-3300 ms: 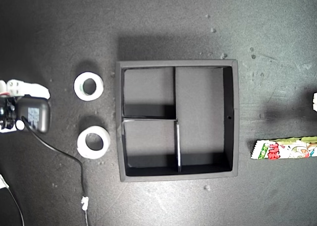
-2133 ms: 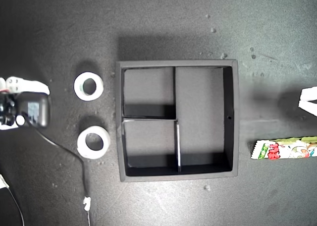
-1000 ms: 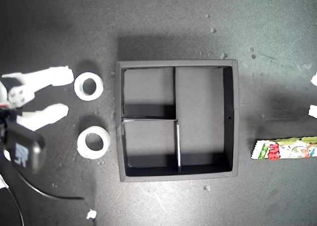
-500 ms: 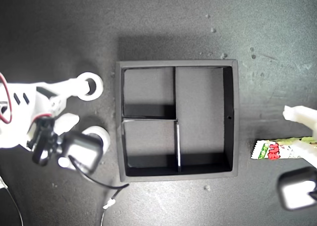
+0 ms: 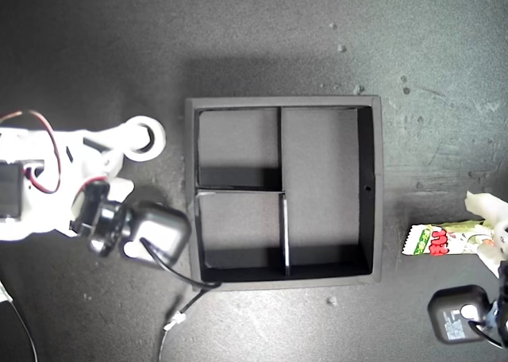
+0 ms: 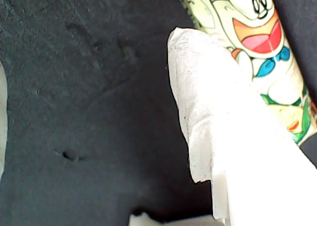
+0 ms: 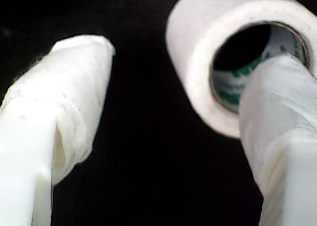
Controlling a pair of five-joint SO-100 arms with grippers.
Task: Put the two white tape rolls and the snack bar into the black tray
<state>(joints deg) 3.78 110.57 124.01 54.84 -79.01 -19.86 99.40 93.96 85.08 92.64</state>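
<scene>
- Currently the black tray sits in the middle of the dark bench, and all three of its compartments hold nothing.
- Beside the tray, on the exterior view's left, lies the first white tape roll, flat on the bench and a little apart from the tray wall.
- My second hand is at that roll with its jaws spread wide. One white finger lies across the roll's centre hole, and the other finger stands well clear of the roll's outer wall. Nothing is pinched.
- From the second wrist view, green print shows on the inside of the roll's core.
- Closer to the tray's lower corner on the exterior view's left, the second white tape roll is almost wholly hidden under the black camera module on that arm; only a white sliver shows.
- A black cable trails from the module to just beside the tray's lower wall.
- On the other side of the tray, at the exterior view's right, the snack bar lies flat on the bench, apart from the tray, with its crimped end pointing towards the tray.
- My first hand is over the bar's far end with its jaws parted. In the first wrist view one finger covers part of the cartoon wrapper; whether it touches the bar cannot be told.
</scene>
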